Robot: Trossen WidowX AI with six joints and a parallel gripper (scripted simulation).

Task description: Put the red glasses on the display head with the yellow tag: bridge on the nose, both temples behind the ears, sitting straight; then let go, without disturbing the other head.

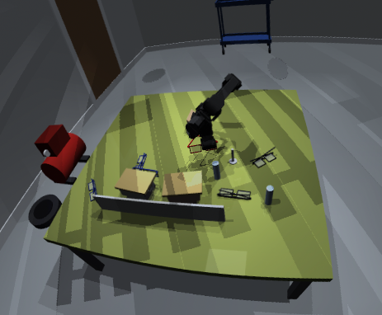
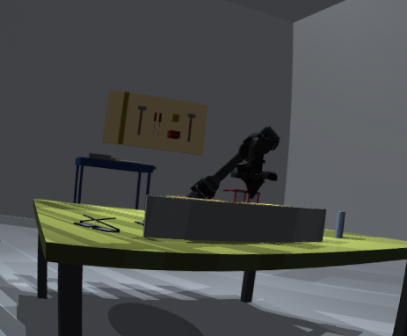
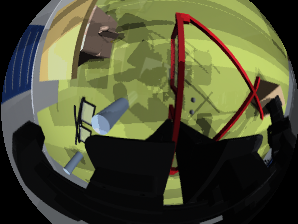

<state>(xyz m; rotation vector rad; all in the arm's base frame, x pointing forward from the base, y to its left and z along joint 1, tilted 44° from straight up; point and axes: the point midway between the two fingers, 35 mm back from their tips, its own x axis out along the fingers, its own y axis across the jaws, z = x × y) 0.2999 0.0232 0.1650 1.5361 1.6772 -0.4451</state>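
- Desk [image 1: 270,247]: green striped top, carries everything below.
- Long grey barrier [image 1: 159,207] stands along the near side, two tan boxes [image 1: 181,184] just behind it.
- Arm reaches from the far edge toward desk centre, above the surface.
- Gripper [image 1: 207,144] closed tight on the red glasses [image 1: 196,146]; in the wrist view the red frame runs up from between the fingers.
- Red glasses are off the desk, near the boxes, not on either one.
- Black glasses [image 1: 234,193] lie flat beside a grey cylinder [image 1: 269,195].
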